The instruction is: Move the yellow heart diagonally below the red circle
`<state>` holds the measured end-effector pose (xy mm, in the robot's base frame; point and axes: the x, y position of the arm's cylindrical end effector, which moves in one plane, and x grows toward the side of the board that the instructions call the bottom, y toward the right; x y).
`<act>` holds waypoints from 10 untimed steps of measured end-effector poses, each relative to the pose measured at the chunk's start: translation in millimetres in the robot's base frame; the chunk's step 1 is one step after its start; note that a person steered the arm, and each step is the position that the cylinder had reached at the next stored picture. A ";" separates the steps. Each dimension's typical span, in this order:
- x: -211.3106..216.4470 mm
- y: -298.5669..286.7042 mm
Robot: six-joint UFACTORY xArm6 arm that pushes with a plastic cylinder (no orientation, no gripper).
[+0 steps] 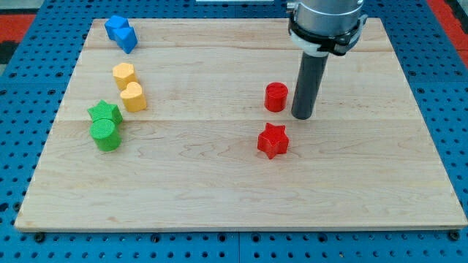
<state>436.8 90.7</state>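
Red star (273, 140) (green blocks (106, 125) leftward)

One camera only; it looks from above the wooden board's (241, 183) near edge, tilted down and facing across it; close enough that the board nearly fills the frame; blue pegboard (29, 88) borders it

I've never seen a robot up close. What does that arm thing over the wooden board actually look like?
Only its lower end shows. A round grey metal housing sits at the view's top, ringed by a black collar with a white band beneath. From it hangs a straight, smooth dark rod, ending in my tip, plain and blunt. No claw, cables or markings are visible.
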 end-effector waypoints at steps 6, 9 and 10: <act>181.2 5.4; 115.4 -88.4; 74.1 -62.6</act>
<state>510.9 28.1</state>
